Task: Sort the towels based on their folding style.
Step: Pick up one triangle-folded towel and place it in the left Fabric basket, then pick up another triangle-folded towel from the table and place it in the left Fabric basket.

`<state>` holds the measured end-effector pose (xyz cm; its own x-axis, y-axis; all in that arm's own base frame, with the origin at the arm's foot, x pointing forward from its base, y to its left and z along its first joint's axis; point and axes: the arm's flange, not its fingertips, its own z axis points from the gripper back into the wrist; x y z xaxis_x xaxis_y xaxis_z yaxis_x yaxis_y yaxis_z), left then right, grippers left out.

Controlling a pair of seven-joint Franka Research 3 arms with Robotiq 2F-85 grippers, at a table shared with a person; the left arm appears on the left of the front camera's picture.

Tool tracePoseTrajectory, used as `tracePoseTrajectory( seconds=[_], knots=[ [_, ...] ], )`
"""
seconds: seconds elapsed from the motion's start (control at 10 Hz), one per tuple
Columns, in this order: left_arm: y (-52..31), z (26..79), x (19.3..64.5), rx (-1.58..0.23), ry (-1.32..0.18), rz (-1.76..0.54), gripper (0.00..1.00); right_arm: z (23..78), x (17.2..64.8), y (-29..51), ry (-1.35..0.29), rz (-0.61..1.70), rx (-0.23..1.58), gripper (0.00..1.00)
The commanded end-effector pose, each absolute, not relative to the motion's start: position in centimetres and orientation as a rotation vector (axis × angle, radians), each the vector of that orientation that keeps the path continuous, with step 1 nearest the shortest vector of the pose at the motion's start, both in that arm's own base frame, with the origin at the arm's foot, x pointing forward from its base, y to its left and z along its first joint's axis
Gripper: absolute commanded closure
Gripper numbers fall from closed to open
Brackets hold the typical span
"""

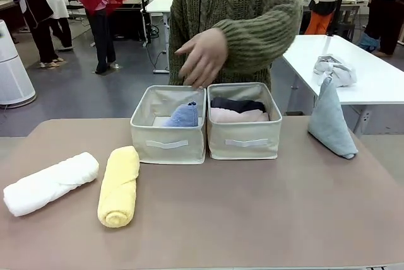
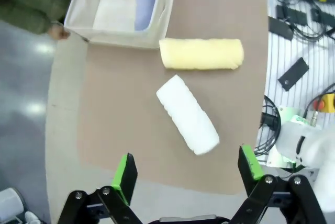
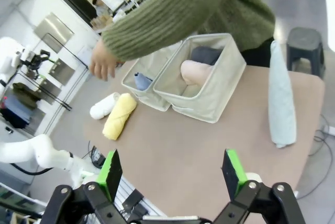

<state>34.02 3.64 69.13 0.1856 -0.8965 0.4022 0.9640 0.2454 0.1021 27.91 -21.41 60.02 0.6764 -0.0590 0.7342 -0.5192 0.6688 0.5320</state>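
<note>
- Left gripper (image 2: 187,167) has its jaws spread wide with nothing between them. It hangs over the left edge of the table (image 1: 252,219), looking down at the two loose rolls.
- Right gripper (image 3: 172,167) is the same: jaws wide apart, nothing held, up above the table's right side.
- The white roll (image 1: 50,183) lies on its side at the robot's far left, angled a bit.
- The yellow roll (image 1: 118,186) is right beside it, lying down, with one end pointing at the left box (image 1: 167,144). In the left wrist view there's a small gap between the two rolls.
- The periwinkle-blue cone (image 1: 183,116) is inside the left box, over by the wall it shares with the other box.
- The right box (image 1: 246,144) holds the pink roll (image 1: 238,116) in front and the dark grey roll (image 1: 237,104) behind it, touching each other.
- The two boxes sit side by side at the far middle of the table, walls touching.
- The grey-teal cone (image 1: 330,122) stands point-up on the table's right side, well apart from the boxes.
- The person's hand (image 1: 202,57) hovers above the back rims where the boxes meet, fingers down and empty.
</note>
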Motion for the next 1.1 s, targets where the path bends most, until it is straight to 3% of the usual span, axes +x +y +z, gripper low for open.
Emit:
tracePoseTrajectory(
  seconds=[0.0,0.4,0.5,1.0],
  knots=[
    [6.4,66.6,34.5,-0.237,-0.516,-1.232,0.0,60.0,27.9,-21.3,-0.809,0.3,0.812,0.0],
    [9.4,64.8,36.0,-0.34,-0.515,-1.062,0.0,60.0,27.9,-21.3,-0.809,0.3,0.812,0.0],
    [10.1,65.3,34.4,-0.303,-0.506,-1.167,0.0,60.0,27.9,-21.3,-0.809,0.3,0.812,0.0],
    [10.1,65.3,34.4,-0.303,-0.506,-1.167,0.0,60.0,27.9,-21.3,-0.809,0.3,0.812,0.0]
  ],
)
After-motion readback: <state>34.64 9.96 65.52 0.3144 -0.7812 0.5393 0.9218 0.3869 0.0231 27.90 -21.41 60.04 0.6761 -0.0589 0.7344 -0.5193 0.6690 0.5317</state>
